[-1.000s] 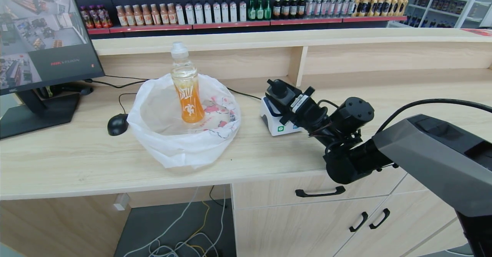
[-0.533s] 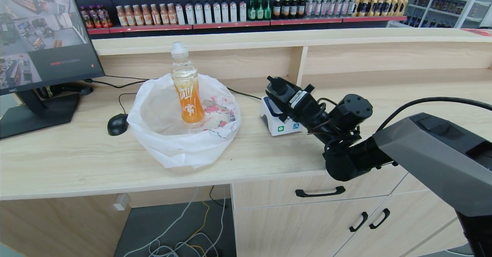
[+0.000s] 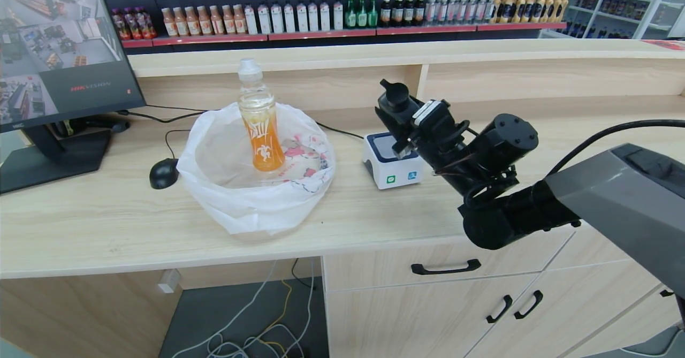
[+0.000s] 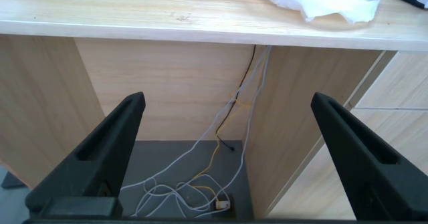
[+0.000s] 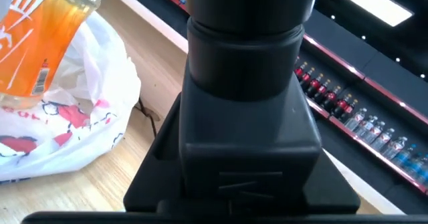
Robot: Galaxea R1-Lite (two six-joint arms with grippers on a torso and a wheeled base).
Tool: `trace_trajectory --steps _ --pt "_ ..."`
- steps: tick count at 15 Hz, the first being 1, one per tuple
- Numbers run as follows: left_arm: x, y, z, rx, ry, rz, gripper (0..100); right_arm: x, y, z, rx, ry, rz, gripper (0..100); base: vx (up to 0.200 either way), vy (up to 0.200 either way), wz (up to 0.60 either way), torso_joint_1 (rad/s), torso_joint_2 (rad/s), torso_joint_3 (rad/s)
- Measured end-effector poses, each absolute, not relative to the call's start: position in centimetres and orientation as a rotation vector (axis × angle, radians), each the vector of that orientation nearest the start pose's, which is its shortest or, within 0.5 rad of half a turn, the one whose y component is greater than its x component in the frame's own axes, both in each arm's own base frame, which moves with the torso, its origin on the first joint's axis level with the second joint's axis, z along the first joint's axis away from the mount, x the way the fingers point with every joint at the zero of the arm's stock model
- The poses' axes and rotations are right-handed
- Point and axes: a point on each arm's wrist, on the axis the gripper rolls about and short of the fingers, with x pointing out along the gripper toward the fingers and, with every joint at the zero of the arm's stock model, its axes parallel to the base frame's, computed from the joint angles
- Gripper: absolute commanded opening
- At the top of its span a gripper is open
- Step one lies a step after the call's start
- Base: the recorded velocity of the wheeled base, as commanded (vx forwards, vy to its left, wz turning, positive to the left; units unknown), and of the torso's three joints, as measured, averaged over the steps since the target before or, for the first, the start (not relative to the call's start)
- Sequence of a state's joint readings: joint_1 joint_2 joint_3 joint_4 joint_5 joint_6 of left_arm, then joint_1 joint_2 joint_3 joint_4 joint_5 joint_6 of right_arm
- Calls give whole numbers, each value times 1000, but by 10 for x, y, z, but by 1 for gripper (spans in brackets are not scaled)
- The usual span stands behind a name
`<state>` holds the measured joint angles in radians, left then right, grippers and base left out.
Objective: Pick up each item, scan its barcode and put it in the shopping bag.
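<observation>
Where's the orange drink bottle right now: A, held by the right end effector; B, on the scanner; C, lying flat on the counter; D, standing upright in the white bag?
D: the orange drink bottle stands upright inside the white bag, its cap above the rim.

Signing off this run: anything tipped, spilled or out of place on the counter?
Nothing stands out. The bottle stands upright in the shopping bag, no liquid shows on the counter, and the scanner sits flat beside the bag. The right gripper hangs above the scanner.
</observation>
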<state>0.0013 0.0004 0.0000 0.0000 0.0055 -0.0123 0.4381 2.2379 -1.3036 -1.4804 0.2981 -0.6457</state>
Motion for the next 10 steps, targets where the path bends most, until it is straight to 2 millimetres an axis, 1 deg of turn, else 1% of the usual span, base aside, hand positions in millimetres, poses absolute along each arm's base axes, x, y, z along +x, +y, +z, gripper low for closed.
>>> trace_trajectory --steps 1,3,5,8,10 --pt "-23 0 75 -13 0 7 100 385 191 195 -512 -731 483 0 0 0 0 0 0 0" --pt "-23 0 75 -12 0 7 100 365 196 200 -345 -686 454 0 0 0 0 0 0 0" --pt "-23 0 75 -13 0 7 100 347 198 205 -268 -673 456 0 0 0 0 0 0 0" --pt "-23 0 75 -13 0 7 100 327 187 198 -207 -574 454 0 0 0 0 0 0 0" --pt "-23 0 75 -12 0 7 100 315 180 198 -122 -523 469 0 0 0 0 0 0 0"
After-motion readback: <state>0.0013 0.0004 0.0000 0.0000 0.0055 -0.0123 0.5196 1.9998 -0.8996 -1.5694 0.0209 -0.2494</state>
